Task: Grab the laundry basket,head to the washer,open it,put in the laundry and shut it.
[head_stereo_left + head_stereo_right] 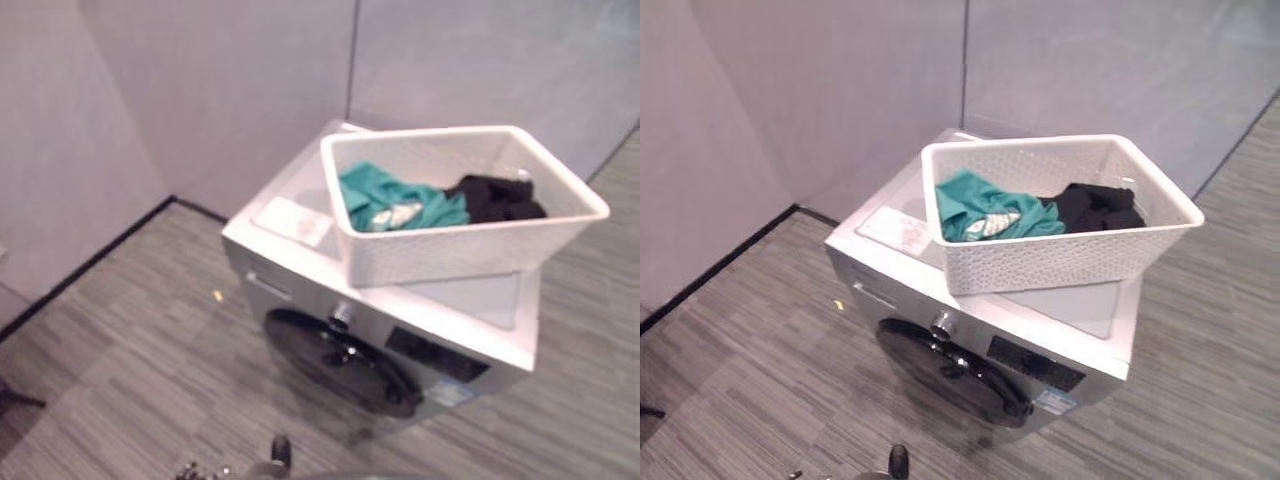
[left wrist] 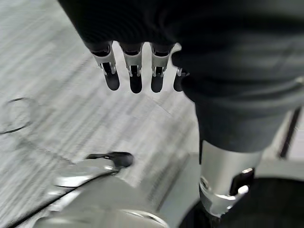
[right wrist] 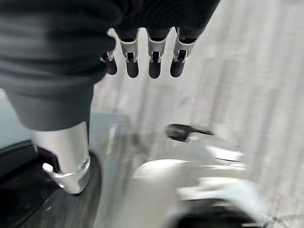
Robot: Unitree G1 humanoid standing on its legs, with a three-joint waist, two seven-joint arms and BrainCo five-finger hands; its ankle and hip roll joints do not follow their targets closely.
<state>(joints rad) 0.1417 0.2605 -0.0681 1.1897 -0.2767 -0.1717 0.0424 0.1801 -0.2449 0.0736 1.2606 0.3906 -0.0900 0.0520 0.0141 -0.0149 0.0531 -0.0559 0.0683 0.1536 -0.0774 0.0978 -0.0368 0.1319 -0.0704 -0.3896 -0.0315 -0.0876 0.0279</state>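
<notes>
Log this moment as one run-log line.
white perforated plastic laundry basket on silver front-loading washer | teal and black clothes inside | round dark door shut | left hand, right hand open, empty

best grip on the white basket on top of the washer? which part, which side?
Take the white laundry basket by its flared top rim at the two short ends, one hand per end, probably coming in from the front over the washer door. The rim overhangs the tapered walls, giving fingers a lip to hook under. Its right end overhangs the washer top, so lift evenly. Both hands, left and right, hang free.
</notes>
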